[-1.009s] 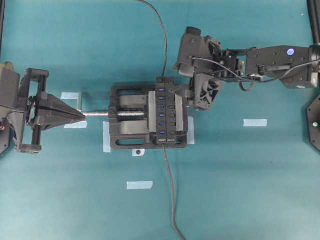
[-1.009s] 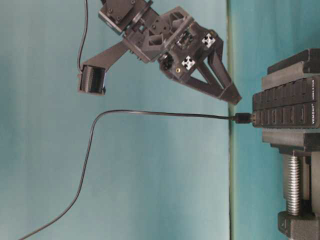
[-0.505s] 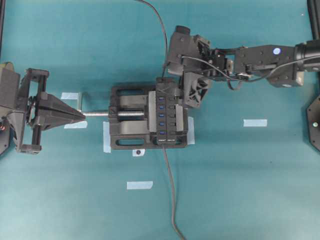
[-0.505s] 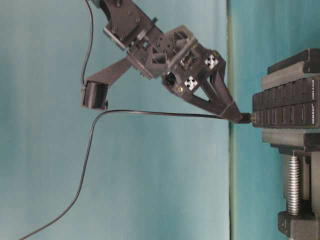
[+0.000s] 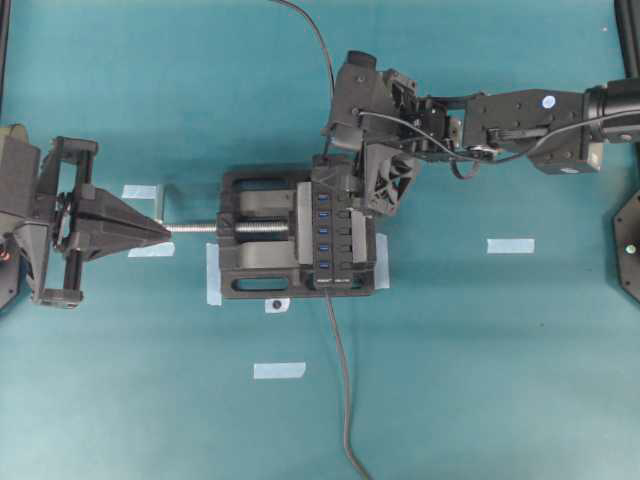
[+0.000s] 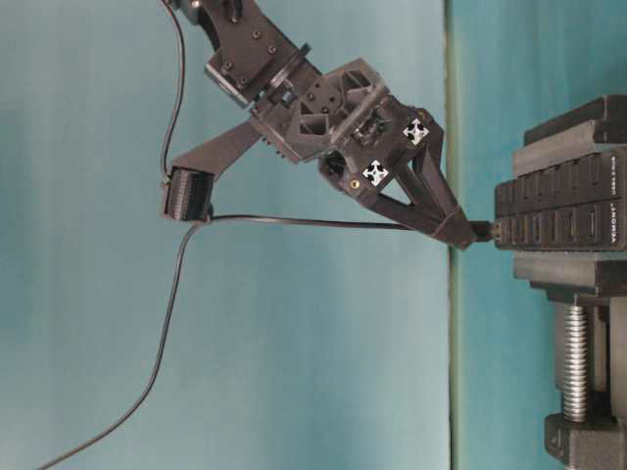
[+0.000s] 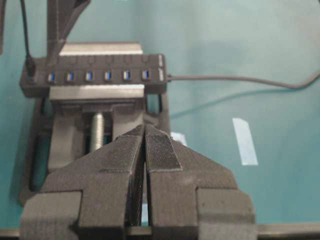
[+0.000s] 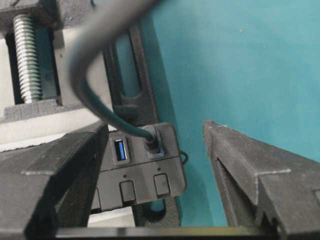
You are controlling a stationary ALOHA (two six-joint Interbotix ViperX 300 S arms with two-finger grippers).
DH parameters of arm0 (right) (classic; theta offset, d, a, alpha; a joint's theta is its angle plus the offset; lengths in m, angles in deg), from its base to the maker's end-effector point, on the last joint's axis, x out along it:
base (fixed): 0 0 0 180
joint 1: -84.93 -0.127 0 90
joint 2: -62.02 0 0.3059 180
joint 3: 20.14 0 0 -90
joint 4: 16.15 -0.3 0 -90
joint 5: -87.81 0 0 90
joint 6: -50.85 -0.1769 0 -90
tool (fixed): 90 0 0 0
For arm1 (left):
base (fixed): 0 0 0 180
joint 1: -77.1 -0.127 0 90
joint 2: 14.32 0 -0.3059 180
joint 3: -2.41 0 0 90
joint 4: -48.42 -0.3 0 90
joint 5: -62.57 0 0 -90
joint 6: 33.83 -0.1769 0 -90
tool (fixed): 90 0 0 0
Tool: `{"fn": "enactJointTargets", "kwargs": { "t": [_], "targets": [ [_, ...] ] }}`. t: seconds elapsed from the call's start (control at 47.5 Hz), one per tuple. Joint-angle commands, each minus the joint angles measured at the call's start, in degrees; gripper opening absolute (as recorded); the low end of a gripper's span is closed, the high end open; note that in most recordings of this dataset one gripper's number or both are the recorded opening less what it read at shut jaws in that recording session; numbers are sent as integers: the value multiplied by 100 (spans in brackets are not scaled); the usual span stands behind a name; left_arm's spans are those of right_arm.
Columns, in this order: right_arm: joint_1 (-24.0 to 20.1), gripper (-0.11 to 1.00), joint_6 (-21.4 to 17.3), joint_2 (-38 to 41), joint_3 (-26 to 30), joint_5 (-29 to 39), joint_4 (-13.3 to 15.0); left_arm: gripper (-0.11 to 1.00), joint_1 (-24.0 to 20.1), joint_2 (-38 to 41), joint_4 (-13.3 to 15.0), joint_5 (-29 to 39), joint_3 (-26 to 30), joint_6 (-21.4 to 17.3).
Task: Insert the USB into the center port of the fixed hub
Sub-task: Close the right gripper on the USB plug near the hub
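The fixed hub (image 5: 336,225) is a black bar clamped in a vise, with a row of blue sockets. The USB plug (image 8: 153,142) sits in the hub's end socket, and its cable (image 5: 322,60) runs off the top edge. The plug also shows in the table-level view (image 6: 480,231) and the left wrist view (image 7: 31,65). The center port (image 5: 323,213) is empty and also shows in the left wrist view (image 7: 89,76). My right gripper (image 8: 154,127) is open, its fingers straddling the plug without touching it. My left gripper (image 5: 165,229) is shut and empty at the far left.
The black vise (image 5: 255,255) has a silver screw (image 5: 195,228) pointing at my left gripper. The hub's own lead (image 5: 340,380) runs to the bottom edge. Pale tape strips (image 5: 510,245) lie on the teal table.
My right gripper has moved left to the hub's far end, and its open fingers now straddle the plug. The left arm has not moved.
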Motion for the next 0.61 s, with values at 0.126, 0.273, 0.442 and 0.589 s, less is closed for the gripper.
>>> {"fn": "enactJointTargets", "kwargs": {
  "t": [0.126, 0.273, 0.442, 0.589],
  "targets": [
    [26, 77, -9, -53, 123, -18, 9, 0, 0, -9, 0, -53, 141, 9],
    [18, 71, 0, -35, 105, -44, 0, 0, 9, -9, -9, -62, 149, 9],
    [0, 55, 0, -35, 105, -44, 9, 0, 0, -9, -9, -62, 149, 9],
    [-9, 41, -9, -35, 97, -44, 9, 0, 9, -9, -9, -53, 149, 9]
  ]
}}
